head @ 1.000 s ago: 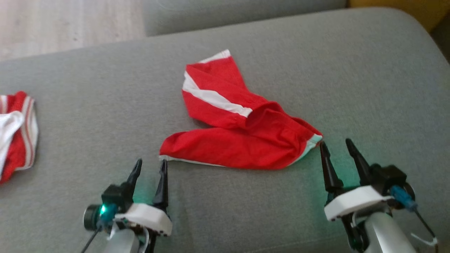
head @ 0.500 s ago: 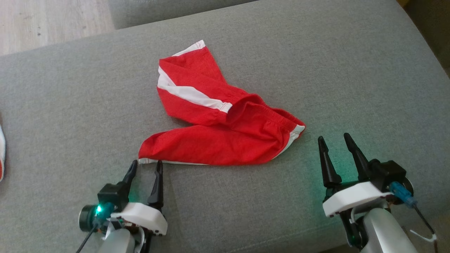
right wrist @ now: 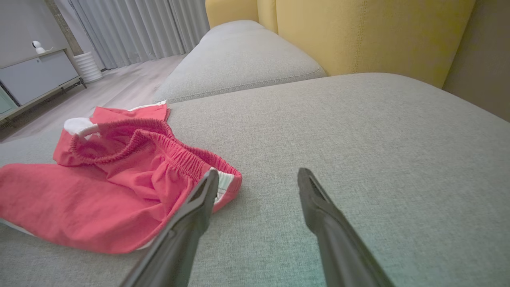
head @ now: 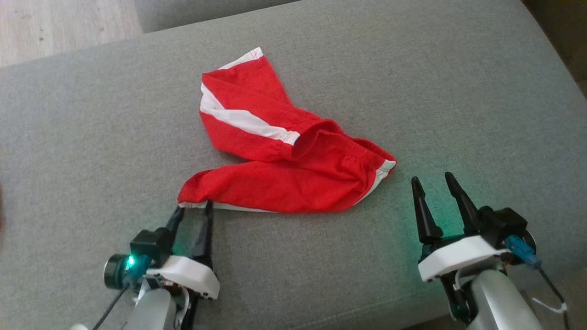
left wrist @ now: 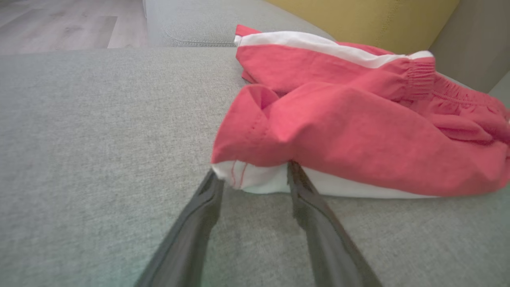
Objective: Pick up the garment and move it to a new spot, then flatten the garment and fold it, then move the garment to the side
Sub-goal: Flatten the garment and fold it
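On grey cushion (head: 412, 91) by wood floor (head: 55, 23), garment (head: 284, 183)

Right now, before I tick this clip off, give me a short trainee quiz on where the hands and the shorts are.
1. True or false: the left hand has its fingers flanking a white hem corner of the red shorts.
2. The right hand is: A) shut on the waistband; B) open, just clear of the shorts; C) pressing down on the shorts' middle.
3. What do the shorts lie on?
Key: 1 true; 2 B; 3 a grey sofa cushion.
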`<state>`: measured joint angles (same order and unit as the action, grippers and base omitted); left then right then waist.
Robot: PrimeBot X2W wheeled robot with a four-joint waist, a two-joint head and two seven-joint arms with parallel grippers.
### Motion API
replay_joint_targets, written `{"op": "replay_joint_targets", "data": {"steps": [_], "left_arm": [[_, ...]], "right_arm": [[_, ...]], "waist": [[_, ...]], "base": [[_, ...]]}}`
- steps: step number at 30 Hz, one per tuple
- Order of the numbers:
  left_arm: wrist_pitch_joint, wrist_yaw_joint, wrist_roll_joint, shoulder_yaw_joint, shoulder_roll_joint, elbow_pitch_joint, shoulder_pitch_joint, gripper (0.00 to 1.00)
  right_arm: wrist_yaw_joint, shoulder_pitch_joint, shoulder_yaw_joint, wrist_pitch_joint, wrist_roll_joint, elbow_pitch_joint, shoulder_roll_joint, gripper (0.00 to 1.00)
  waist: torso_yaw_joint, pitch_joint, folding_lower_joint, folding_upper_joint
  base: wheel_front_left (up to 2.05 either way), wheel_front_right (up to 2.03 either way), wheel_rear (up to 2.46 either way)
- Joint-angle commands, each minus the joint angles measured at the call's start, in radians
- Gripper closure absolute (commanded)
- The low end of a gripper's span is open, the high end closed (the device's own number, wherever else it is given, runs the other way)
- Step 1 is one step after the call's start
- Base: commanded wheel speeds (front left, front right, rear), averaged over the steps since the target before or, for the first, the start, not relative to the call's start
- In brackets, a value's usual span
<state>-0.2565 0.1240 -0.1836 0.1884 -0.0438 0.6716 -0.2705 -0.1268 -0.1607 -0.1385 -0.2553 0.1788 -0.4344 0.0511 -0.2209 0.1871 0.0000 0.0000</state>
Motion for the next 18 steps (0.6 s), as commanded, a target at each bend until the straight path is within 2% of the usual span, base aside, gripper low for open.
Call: {"op": "replay_joint_targets", "data": {"steps": [1,3,8,18], "left_arm": [[-0.005,0.002,0.008,-0.038,-0.006,-0.032,-0.044,0.63],[-0.005,0.003,0.013,-0.038,-0.006,-0.043,-0.045,1.0],[-0.005,0.005,0.01,-0.033,-0.006,-0.072,-0.036,1.0],[-0.005,0.006,-0.038,-0.005,-0.006,-0.134,0.032,1.0]], "right_arm": [[-0.004,-0.044,-0.025,-0.006,0.01,0.024,0.004,0.0],[-0.004,-0.044,-0.024,-0.006,0.011,0.024,0.004,0.0],[-0.004,-0.043,-0.02,-0.006,0.015,0.018,0.005,0.0],[-0.004,-0.039,-0.076,-0.006,0.036,-0.026,0.009,0.0]], "waist": [[0.001,0.002,0.0,0.0],[0.005,0.003,0.0,0.0],[0.022,-0.001,0.0,0.0],[0.122,-0.038,0.0,0.0]], "base": [[0.0,0.0,0.0],[0.0,0.0,0.0],[0.0,0.0,0.0],[0.0,0.0,0.0]]}}
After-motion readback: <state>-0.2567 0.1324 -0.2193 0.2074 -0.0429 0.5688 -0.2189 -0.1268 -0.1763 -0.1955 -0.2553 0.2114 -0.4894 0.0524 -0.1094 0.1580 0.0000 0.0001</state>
